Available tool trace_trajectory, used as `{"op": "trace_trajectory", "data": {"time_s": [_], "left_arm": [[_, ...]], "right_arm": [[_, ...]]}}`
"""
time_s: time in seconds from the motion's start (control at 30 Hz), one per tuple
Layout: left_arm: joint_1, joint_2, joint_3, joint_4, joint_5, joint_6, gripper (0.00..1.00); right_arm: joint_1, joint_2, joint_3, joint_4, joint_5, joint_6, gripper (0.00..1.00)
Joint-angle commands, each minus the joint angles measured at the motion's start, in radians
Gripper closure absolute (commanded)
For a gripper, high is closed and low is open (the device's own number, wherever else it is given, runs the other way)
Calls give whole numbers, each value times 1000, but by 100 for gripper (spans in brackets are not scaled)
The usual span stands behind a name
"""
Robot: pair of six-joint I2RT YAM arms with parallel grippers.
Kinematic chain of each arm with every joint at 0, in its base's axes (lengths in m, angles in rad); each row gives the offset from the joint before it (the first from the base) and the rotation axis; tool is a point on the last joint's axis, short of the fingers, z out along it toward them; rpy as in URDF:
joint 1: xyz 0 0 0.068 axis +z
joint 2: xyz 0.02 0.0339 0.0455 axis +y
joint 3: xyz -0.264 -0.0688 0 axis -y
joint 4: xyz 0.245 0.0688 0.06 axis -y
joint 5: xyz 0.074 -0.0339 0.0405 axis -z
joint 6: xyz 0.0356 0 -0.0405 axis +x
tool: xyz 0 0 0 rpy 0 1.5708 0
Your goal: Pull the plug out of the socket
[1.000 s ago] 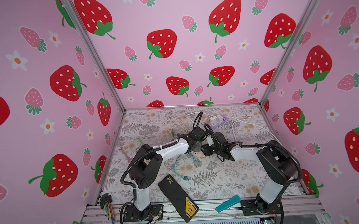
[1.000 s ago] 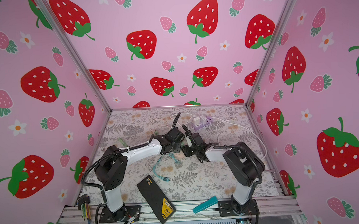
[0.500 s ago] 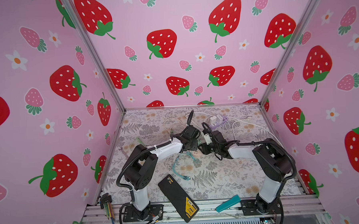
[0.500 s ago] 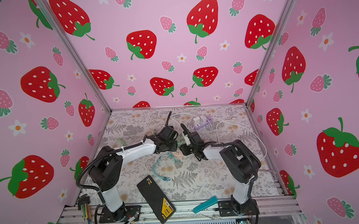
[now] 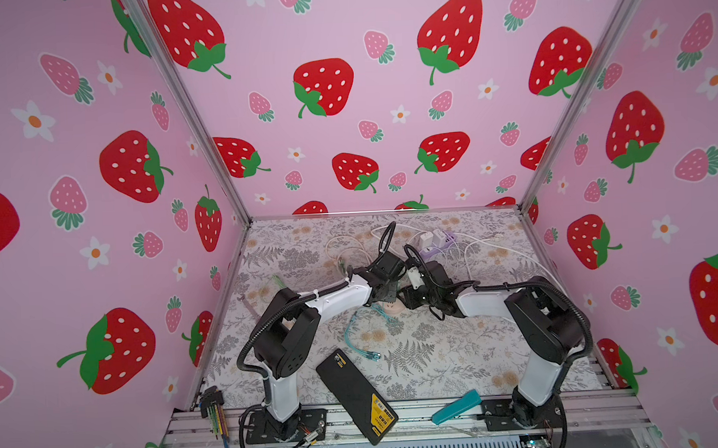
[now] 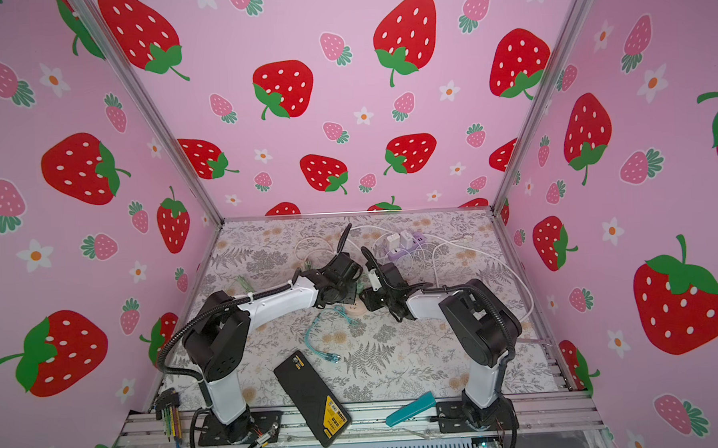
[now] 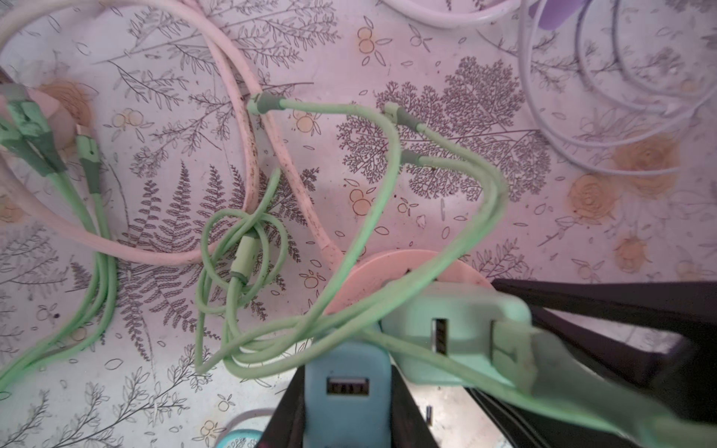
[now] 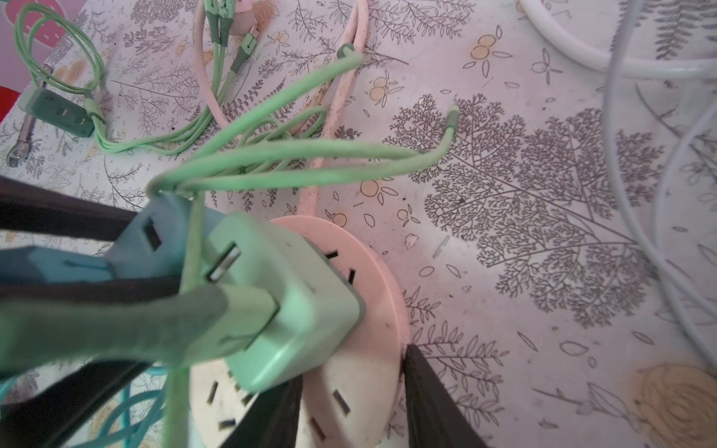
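Clamping blue plug (image 7: 345,362) with left gripper (image 7: 347,403), closed on it, beside mint plug (image 8: 295,294) on pink socket (image 8: 374,279) (seated or not, cannot tell). Pinching socket rim with right gripper (image 8: 351,374). Next: pull straight up, holding socket down.

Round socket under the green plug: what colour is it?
The socket is pale pink, clearest in the right wrist view.
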Motion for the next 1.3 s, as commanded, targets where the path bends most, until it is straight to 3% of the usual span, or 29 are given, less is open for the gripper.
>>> {"op": "trace_trajectory", "data": {"time_s": [0.0, 0.57, 0.83, 1.13, 1.27], "left_arm": [[-16, 30, 44, -119, -137, 29, 92], [6, 5, 7, -58, -63, 5, 93], [100, -66, -135, 153, 233, -58, 93], [93, -54, -107, 74, 139, -39, 93], [59, -39, -63, 0, 23, -14, 93]], "right_arm": [[-5, 77, -32, -183, 31, -21, 57], [-10, 105, -13, -208, 23, -20, 61], [-15, 108, -11, -214, 25, -20, 61], [-17, 113, -10, -215, 23, -20, 61], [-17, 116, -9, -216, 21, -20, 61]]}}
